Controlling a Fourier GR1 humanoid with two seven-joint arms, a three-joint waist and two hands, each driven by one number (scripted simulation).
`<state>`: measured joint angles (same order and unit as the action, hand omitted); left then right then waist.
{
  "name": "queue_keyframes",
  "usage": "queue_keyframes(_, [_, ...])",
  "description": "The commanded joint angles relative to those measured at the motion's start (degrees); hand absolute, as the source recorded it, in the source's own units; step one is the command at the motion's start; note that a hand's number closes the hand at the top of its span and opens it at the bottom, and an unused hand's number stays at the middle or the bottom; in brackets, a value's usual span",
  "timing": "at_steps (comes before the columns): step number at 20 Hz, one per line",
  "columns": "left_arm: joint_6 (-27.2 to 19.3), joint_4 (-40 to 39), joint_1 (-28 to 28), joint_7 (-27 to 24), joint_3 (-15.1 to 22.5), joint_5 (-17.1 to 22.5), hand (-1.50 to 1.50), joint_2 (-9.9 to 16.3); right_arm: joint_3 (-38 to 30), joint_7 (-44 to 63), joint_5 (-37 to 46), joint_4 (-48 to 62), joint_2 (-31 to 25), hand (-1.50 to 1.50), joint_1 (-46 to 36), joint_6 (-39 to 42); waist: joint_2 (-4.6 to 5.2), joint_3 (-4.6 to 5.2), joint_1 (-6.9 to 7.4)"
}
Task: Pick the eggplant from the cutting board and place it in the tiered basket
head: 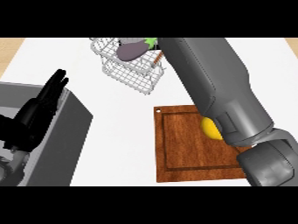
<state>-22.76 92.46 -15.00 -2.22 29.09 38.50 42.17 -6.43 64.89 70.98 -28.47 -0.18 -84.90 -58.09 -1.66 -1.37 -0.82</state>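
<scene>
Purple, glossy, with a green cap, the plump eggplant (133, 49) is lying in the white wire tiered basket (130, 72). Right hand is hidden; left hand (43, 105) is resting open, fingers straight.

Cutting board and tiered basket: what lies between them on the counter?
In the head view, only bare white counter separates the cutting board from the tiered basket; the right forearm crosses above that stretch.
</scene>
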Motion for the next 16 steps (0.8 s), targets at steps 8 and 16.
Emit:
queue_keyframes(8, [-0.1,-3.0,5.0,2.8,2.8,3.2,0.00,-4.2,7.6,7.2,-9.1,-8.5,0.2,-1.50,2.8,8.3,-1.56,1.41,-2.87])
queue_keyframes(16, [-1.3,-2.6,7.4,2.3,1.6,3.3,0.00,-2.9,12.9,7.9,-11.5,-17.0,0.2,-1.50,5.6,11.2,-2.55,1.40,-6.59])
